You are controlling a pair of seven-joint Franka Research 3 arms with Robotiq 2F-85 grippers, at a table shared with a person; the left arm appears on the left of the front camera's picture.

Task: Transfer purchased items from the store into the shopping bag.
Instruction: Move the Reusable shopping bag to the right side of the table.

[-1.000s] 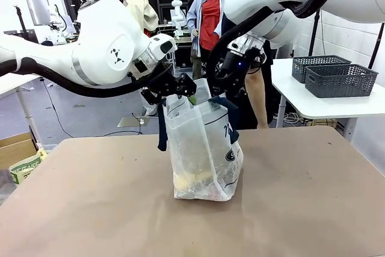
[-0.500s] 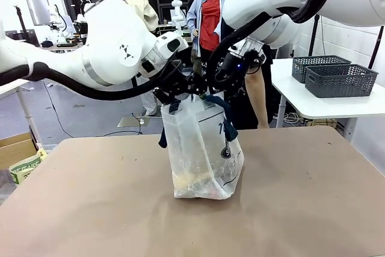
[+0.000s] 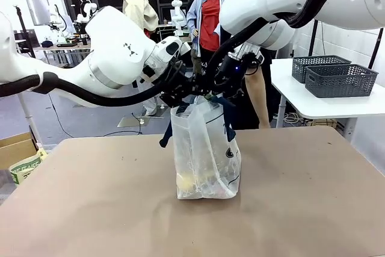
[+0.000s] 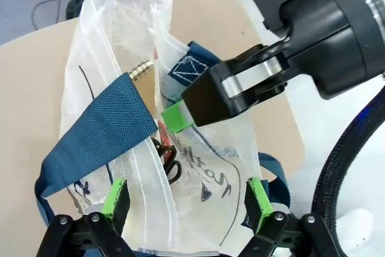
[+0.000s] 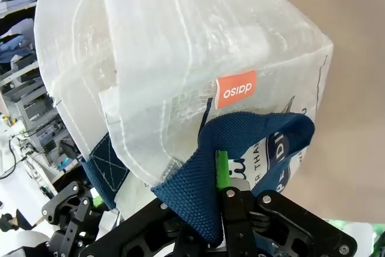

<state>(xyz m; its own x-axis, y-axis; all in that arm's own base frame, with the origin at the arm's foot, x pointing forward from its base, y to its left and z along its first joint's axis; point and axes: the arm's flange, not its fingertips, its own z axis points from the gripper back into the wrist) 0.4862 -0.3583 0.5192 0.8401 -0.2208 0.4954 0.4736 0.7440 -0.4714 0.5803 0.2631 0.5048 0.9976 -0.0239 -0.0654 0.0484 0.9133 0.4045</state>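
Left gripper [image 4: 186, 200] spread wide astride the shopping bag [image 3: 204, 151] rim; right gripper [image 5: 225, 191] clamped on its navy strap [image 5: 240, 148]. Bag upright mid-table [image 3: 90, 209]; contents blurred.

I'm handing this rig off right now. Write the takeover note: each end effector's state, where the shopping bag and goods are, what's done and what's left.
Left end effector: open, its pads either side of the shopping bag's upper edge, gripping nothing.
Right end effector: shut on the bag's navy strap handle, holding it up.
Bag: upright mid-table, mouth gathered between both arms.
Done: items lie in the bag's bottom, a pale yellow round one among them.
Left: two dark grey baskets sit on the side table; contents can't be seen, so check for remaining goods.
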